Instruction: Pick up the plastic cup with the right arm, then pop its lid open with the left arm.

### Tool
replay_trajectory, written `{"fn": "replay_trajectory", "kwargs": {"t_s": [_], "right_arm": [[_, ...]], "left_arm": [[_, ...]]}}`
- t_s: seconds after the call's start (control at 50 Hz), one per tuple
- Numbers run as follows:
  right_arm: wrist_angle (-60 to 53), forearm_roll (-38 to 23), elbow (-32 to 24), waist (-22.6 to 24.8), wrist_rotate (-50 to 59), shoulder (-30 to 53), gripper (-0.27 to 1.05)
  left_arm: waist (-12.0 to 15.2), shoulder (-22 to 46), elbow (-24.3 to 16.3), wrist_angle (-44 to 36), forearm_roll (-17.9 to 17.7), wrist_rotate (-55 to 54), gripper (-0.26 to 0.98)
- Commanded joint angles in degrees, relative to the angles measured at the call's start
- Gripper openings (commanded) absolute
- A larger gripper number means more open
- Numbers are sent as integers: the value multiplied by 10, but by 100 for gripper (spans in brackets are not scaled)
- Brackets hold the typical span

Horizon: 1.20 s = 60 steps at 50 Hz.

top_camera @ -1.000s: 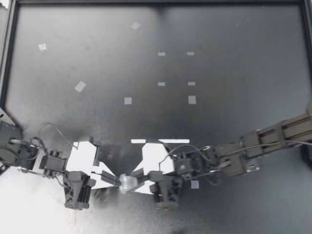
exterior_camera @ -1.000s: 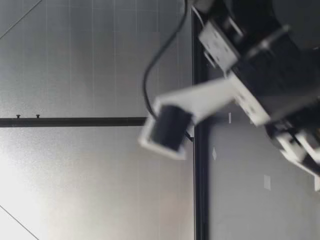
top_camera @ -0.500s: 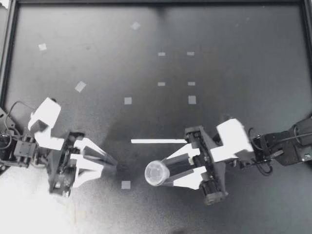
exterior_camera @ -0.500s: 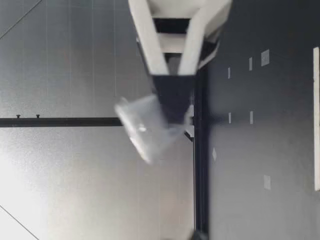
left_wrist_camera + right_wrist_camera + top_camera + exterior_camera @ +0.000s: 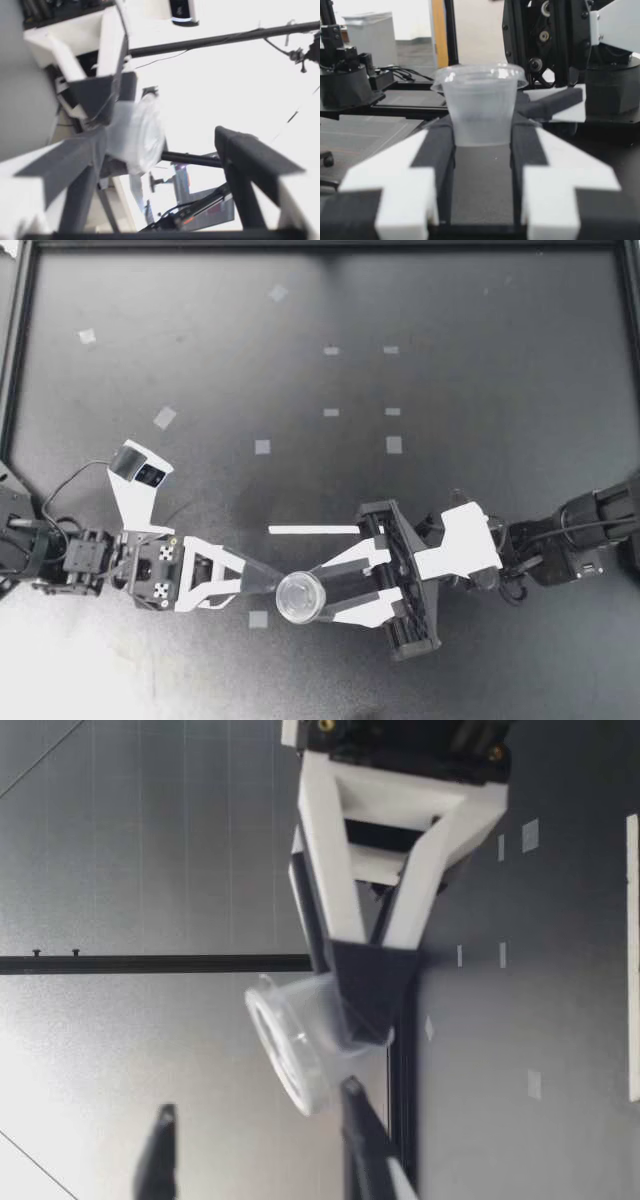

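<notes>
A clear plastic cup (image 5: pixel 300 597) hangs well above the black table, and my right gripper (image 5: pixel 325 597) is shut on its lower part from two sides. In the right wrist view the cup (image 5: pixel 479 105) sticks out past the dark pads (image 5: pixel 436 150), rim pointing up. My left gripper (image 5: pixel 265 582) reaches in from the other side, open, its tips right at the cup. In the low view its two dark fingertips (image 5: pixel 157 1150) stand wide apart just in front of the cup (image 5: pixel 295 1040). In the left wrist view the cup (image 5: pixel 137 132) lies against one finger (image 5: pixel 75 165) only.
Small white tape squares (image 5: pixel 262 447) dot the black table (image 5: pixel 450 390). A white strip (image 5: pixel 312 530) lies just behind the grippers and another square (image 5: pixel 258 619) sits in front of them. A dark frame (image 5: pixel 12 360) borders the table.
My left gripper has gone from shut to wide open and its tips have come back up to the cup. My right gripper still holds the cup and has shifted slightly right.
</notes>
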Motion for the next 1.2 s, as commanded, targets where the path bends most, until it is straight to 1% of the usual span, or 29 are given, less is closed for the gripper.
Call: {"fn": "replay_trajectory", "kwargs": {"t_s": [0.0, 0.14, 0.42, 0.56, 0.7, 0.82, 0.92, 1.1, 1.18], "right_arm": [[4, 2, -5, -8, -1, -19, 24], [41, 2, -4, -11, -2, -27, 24], [62, 9, 8, -11, 19, 5, 24], [78, 10, 10, -9, 40, 14, 24], [105, 10, 13, -4, 41, -3, 24], [127, 14, 35, -3, 46, -38, 24], [113, 25, 48, -3, 65, -75, 24], [47, 24, 50, 0, 123, -127, 24], [-18, 17, 51, 8, 133, -138, 24]], "left_arm": [[-4, -11, 3, -5, 4, 3, 78], [-9, -13, 4, -5, 4, 4, 78], [-9, -34, 6, -6, 5, 11, 78], [-9, -49, 10, -5, 3, 35, 78], [-8, -47, 17, -5, -1, 65, 78], [-9, -44, 31, -5, -11, 154, 77], [-8, -49, 46, -5, -17, 278, 77], [-9, -81, 50, -4, -15, 504, 77], [-9, -98, 53, 8, -15, 602, 77]]}}
